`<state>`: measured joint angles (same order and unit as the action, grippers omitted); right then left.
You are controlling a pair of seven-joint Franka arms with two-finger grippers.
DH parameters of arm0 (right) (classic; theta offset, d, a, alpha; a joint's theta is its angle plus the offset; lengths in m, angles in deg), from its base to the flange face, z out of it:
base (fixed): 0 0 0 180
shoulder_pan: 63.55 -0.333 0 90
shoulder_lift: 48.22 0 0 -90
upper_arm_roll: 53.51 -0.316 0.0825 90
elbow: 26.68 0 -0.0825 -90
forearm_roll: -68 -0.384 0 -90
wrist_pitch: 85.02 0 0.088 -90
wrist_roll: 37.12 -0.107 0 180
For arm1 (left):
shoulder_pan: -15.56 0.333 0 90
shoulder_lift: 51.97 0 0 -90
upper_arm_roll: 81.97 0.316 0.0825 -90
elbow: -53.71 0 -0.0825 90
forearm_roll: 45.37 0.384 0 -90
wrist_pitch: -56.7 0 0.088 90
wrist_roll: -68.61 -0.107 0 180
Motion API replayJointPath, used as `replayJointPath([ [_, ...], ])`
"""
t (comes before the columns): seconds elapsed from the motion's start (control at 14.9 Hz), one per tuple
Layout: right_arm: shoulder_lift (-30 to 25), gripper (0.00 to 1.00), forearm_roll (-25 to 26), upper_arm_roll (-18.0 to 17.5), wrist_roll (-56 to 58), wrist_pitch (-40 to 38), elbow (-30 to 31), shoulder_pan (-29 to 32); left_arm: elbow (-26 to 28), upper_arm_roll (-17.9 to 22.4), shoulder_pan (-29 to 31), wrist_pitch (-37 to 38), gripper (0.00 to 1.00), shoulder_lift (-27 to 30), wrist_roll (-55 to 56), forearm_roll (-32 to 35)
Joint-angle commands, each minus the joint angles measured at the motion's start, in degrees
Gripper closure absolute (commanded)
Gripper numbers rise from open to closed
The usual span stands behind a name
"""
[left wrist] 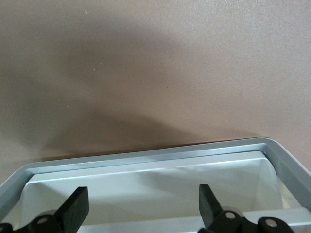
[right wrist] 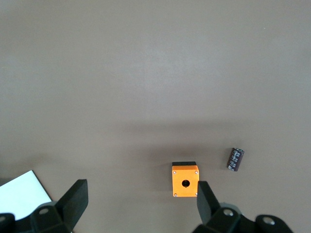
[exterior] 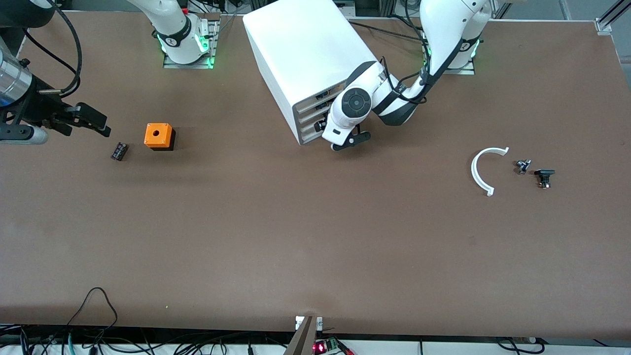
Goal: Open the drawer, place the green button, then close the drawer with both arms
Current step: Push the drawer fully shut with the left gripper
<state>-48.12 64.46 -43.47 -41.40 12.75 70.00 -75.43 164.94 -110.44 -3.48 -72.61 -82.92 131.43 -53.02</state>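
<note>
The drawer (exterior: 308,125), third down in the cabinet (exterior: 305,54) front, looks pushed in, level with the other drawers as far as the front view shows. Its cream front faces the front camera, angled toward the left arm's end of the table. The front's long axis runs level along the cabinet face. The cabinet's long axis runs slantwise from between the arm bases toward the camera.

The left gripper (exterior: 351,141) hangs just in front of the cabinet's lower drawers, partly covering them. Whether it touches the drawer cannot be told. In the left wrist view the left gripper (left wrist: 141,206) has its fingers (left wrist: 77,206) spread wide with nothing between them. A grey rounded rim and a white surface of the cabinet (left wrist: 146,160) lie beneath them.

Well away from the cabinet, toward the left arm's end and nearer the camera, lie a white arc (exterior: 480,170), a grey-black part (exterior: 523,165) and a black part (exterior: 543,176). Which of those two is the button cannot be told.

Toward the right arm's end from the cabinet sit the orange cube (exterior: 158,136) and, just beside it, the black ribbed part (exterior: 119,151). The right gripper (exterior: 93,123) waits in the air beside them, fingers (right wrist: 73,204) wide and empty. Its wrist view shows the orange cube (right wrist: 185,180) and ribbed part (right wrist: 235,159) on the table (exterior: 315,236).
</note>
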Motion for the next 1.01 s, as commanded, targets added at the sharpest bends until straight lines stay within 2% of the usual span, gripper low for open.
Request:
replayJointPath([
  [0.0,-1.4,0.01,0.9,-0.6,-0.3,0.0,1.4,0.3,0.2,-0.7,0.8,3.3,0.00,3.0,0.5,0.7],
  [0.07,-1.4,0.01,1.0,-2.7,-0.5,0.0,1.3,3.0,-0.7,-0.5,1.9,4.9,0.00,3.7,0.4,1.3],
  [0.13,-1.4,0.01,1.0,-7.1,-0.5,0.0,1.4,6.8,-1.5,-0.5,3.4,6.7,0.00,4.6,0.1,1.6],
  [0.2,-1.4,0.01,1.3,-10.0,-0.5,0.0,1.4,9.8,-2.7,-0.4,4.7,8.5,0.00,5.5,-1.3,1.6],
  [0.4,-1.4,0.01,1.8,-15.1,-0.3,-0.1,1.3,14.8,-5.5,-0.5,8.4,14.8,0.00,8.2,-6.7,4.8],
  [0.67,-1.1,0.01,2.9,-15.7,-0.3,-2.1,0.2,14.8,-13.6,-0.4,13.3,26.0,0.00,9.1,-17.2,8.6],
  [0.94,0.7,0.01,4.8,-16.0,0.3,-3.6,-4.6,13.8,-22.5,-0.3,20.3,36.6,0.00,9.3,-32.3,8.7],
])
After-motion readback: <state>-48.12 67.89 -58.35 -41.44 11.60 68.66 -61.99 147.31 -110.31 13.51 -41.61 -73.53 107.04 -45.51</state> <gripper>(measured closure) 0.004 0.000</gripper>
